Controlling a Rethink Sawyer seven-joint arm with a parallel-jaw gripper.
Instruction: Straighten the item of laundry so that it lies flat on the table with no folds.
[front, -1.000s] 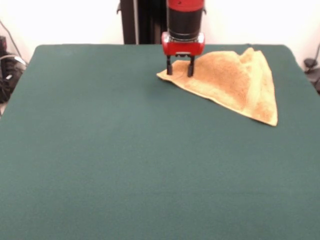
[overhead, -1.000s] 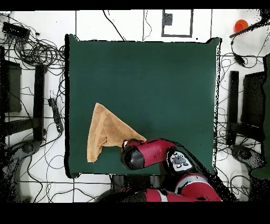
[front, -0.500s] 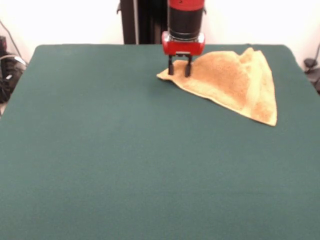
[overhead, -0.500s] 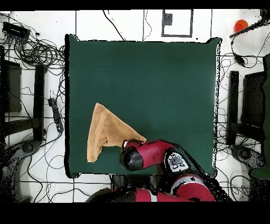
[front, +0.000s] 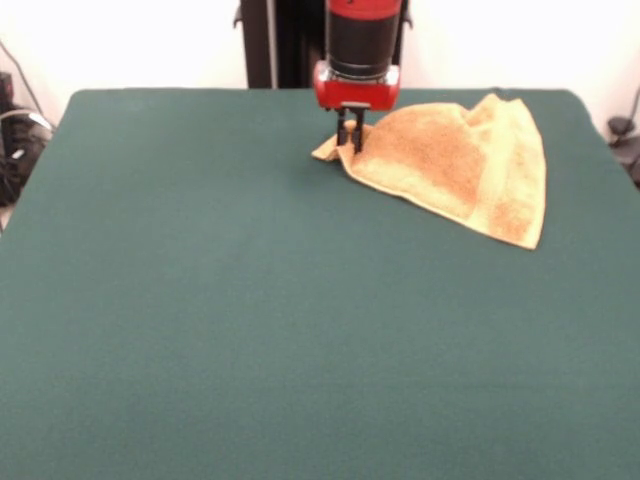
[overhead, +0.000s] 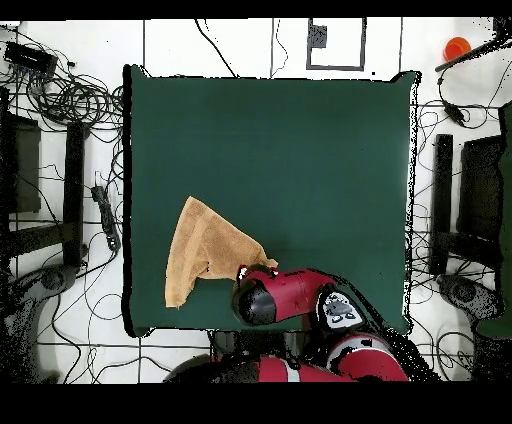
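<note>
- A wide dark green cloth-covered counter fills the scene.
- A golden tan terry towel, folded into a triangle, lies near its far edge.
- One towel corner is clamped in the end effector.
- The pinched corner should be drawn outward, low and slowly, so the fold opens.

Towel: tan-orange, folded into a rough triangle, lying on the table near one corner.
Arm: red and black, reaching over the table edge, its end covering the towel's pointed corner.
</note>
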